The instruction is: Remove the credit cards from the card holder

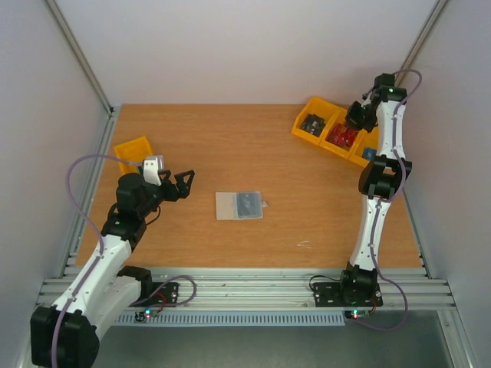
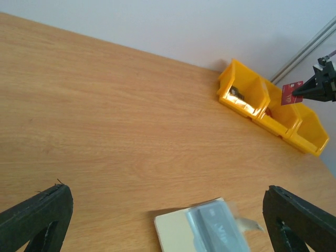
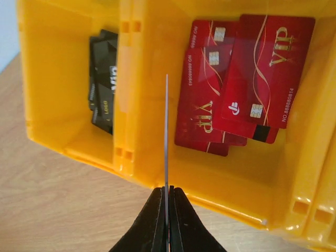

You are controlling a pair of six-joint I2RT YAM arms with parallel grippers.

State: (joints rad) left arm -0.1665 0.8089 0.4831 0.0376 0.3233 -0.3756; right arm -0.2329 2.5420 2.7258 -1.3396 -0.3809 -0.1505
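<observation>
The card holder lies open and flat mid-table, with a beige half on the left and a blue-grey half on the right. In the left wrist view a grey card with pale lettering sits in its blue-grey side. My left gripper is open and empty, left of the holder and apart from it. Its fingers are well above the table. My right gripper is shut on a red card. It holds the card edge-on above the yellow bins.
A row of yellow bins stands at the back right. One bin holds several red VIP cards and its neighbour holds black cards. Another yellow bin stands at the left edge. Metal rails run along the table sides.
</observation>
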